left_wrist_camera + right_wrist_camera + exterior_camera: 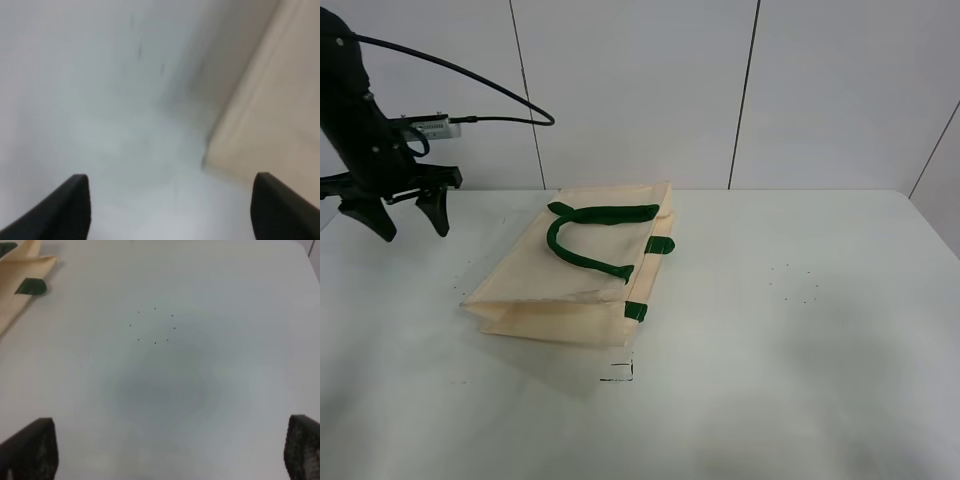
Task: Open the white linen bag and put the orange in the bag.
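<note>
The white surface (800, 350) fills most of the exterior high view, backed by a pale panelled wall (640, 80) with thin dark seams at 12 o'clock. A few tiny dark specks dot the surface toward 3 o'clock, and a small black corner mark (618, 373) sits just below the bag, toward 6 o'clock from it.

The white linen bag (560, 285) lies flat a little left of the middle, lengthwise from 7 o'clock up to 1 o'clock. Its dark green strap handles (582, 235) lie folded back on the upper face, and two green tabs (658, 245) show along its right edge. Nothing rests on the bag and nothing touches it; its mouth looks closed and flat. The orange does not show in any view.

The left arm (355, 110) comes in at 10 o'clock with a black cable (470, 75) looping off it. The left end effector (415, 215) hangs above the surface, well apart from the bag, its two dark fingers spread and released, nothing between them. In the left wrist view the fingertips (72, 207) stand wide at the frame edges, with a blurred corner of the cream bag beside bare surface.

In the right wrist view the right end effector (170, 455) is also released, its fingers far apart over bare surface; a ring of small dots (154, 325) lies ahead of it, and a corner of the bag with one green tab shows further off.
</note>
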Robot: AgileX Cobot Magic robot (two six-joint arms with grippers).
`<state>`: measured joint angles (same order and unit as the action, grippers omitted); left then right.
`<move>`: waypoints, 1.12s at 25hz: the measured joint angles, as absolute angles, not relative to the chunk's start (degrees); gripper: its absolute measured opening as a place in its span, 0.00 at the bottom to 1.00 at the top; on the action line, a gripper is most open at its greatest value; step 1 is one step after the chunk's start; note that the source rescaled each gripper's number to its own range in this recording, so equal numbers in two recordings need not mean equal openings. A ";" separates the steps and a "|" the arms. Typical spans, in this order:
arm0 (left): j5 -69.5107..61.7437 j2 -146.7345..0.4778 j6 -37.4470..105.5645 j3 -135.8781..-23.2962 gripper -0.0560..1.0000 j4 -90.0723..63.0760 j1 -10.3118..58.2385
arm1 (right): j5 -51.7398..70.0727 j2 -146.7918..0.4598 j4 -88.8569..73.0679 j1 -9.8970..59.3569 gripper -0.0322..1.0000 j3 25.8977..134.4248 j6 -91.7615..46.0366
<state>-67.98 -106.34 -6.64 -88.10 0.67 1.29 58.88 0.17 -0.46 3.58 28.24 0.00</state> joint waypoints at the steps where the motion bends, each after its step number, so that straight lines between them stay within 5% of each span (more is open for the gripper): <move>1: -67.98 -103.34 -6.64 -84.60 0.91 0.67 1.29 | 58.88 0.17 -0.46 3.58 1.00 28.24 0.00; 16: -65.41 -53.69 -2.53 -42.09 0.91 0.67 1.29 | 58.88 0.17 -0.46 3.58 1.00 28.24 0.00; 28: -60.55 -17.01 -2.16 -28.63 0.91 0.67 1.29 | 58.88 0.17 -0.46 3.58 1.00 28.24 0.00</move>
